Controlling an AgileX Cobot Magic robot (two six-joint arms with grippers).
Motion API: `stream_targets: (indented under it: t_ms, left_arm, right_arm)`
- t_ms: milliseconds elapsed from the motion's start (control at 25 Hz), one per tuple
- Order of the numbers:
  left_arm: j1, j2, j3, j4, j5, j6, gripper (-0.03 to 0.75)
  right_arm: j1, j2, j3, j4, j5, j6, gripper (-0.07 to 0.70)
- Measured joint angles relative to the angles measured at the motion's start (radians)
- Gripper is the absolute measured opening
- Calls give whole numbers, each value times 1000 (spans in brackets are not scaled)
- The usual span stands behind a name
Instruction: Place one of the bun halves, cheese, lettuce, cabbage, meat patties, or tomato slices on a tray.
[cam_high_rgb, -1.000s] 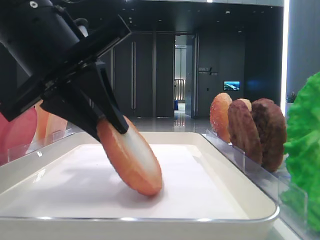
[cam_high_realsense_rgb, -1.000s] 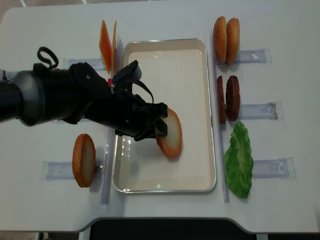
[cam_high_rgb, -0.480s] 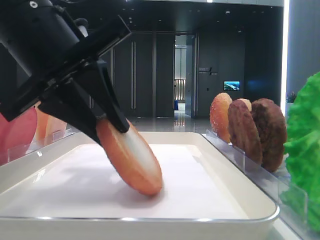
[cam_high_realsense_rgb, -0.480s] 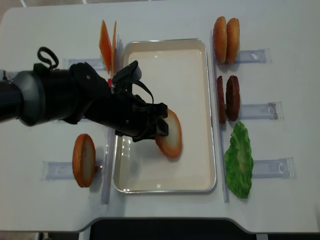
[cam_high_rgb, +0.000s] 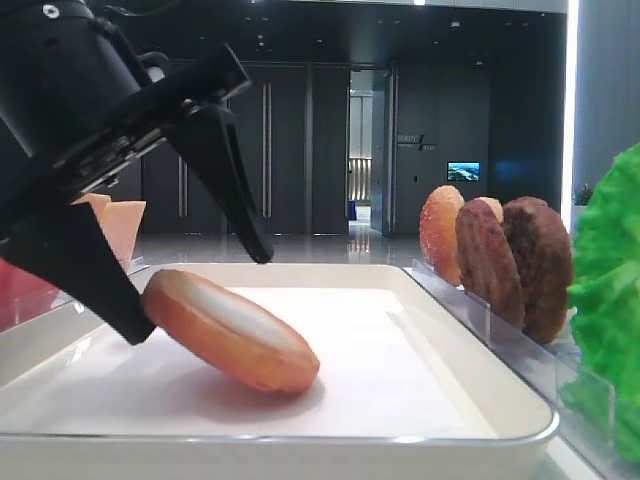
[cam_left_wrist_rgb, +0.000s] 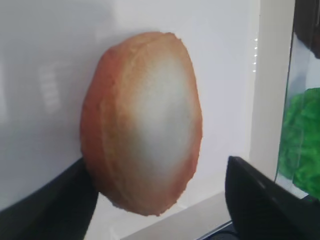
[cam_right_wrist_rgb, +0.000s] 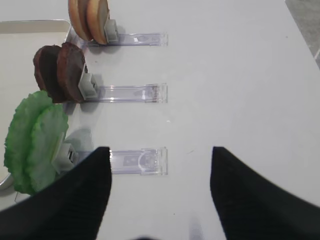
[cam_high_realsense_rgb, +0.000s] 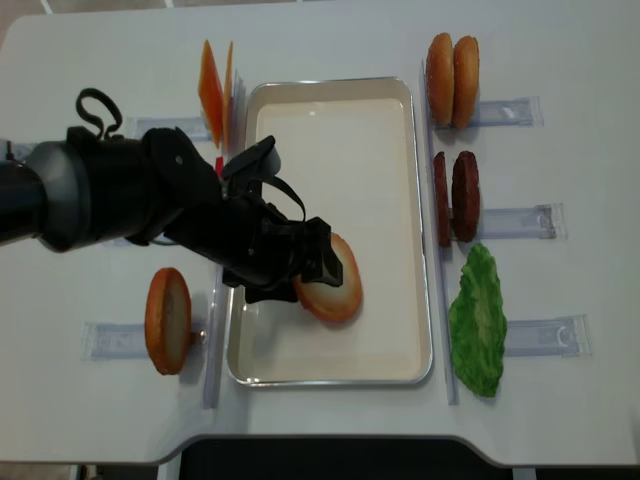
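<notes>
Exterior high view: large white rectangular tray (cam_high_rgb: 450, 345) receiving its first filling.
Black left gripper (cam_high_rgb: 190, 250) is spreading its jaws wide, letting the round golden-tan bun half (cam_high_rgb: 230, 330) settle, tilted, onto the tray floor.

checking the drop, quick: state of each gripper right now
left gripper: open, jaws spread either side of the bun half, which leans on the tray.
right gripper: open, holding nothing.
</notes>
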Motion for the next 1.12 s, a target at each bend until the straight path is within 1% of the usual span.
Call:
stream_targets:
  t_ms: [120, 280, 360, 480, 560, 760, 1000, 1040, 1120]
  left_arm:
    - [0, -11, -5, 88, 34, -86, 603]
    - [0, -35, -43, 236, 103, -212, 603]
    - [0, -38, -64, 290, 135, -254, 603]
    - [0, -38, -98, 370, 197, -303, 603]
    - [0, -38, -131, 442, 258, -341, 603]
    - [0, -68, -230, 628, 442, -442, 603]
    - [0, -143, -325, 790, 667, -504, 591]
    - [0, -151, -334, 819, 684, -512, 591]
    - [0, -168, -344, 855, 696, -518, 591]
  right_arm:
    - [0, 0, 0, 0, 0, 0, 416]
    - [0, 0, 0, 0, 0, 0, 416]
    - [0, 0, 0, 0, 0, 0, 416]
    - [0, 0, 0, 0, 0, 0, 416]
    - [0, 0, 0, 0, 0, 0, 416]
    - [0, 0, 0, 0, 0, 0, 416]
    - [0, 0, 0, 1, 0, 0, 416]
    - [0, 0, 0, 1, 0, 0, 416]
    - [0, 0, 0, 1, 0, 0, 416]
